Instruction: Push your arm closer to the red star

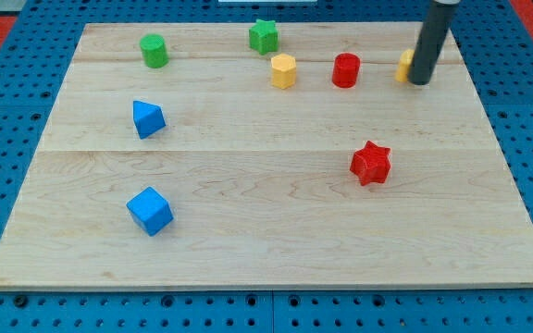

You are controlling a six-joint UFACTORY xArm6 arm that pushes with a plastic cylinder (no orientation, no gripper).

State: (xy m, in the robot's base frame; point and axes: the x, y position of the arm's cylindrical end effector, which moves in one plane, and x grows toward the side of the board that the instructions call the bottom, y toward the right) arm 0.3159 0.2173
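The red star (370, 163) lies on the wooden board at the view's right, below the middle. My tip (419, 82) is at the view's upper right, well above and a little right of the red star. The rod stands in front of a yellow block (403, 65), which is mostly hidden behind it. The tip touches or nearly touches that yellow block; it is well apart from the red star.
A red cylinder (345, 70) and a yellow hexagon block (283, 70) lie left of the tip. A green star (264, 36) and a green cylinder (154, 50) sit along the top. A blue wedge-like block (147, 118) and a blue cube (150, 210) lie at the left.
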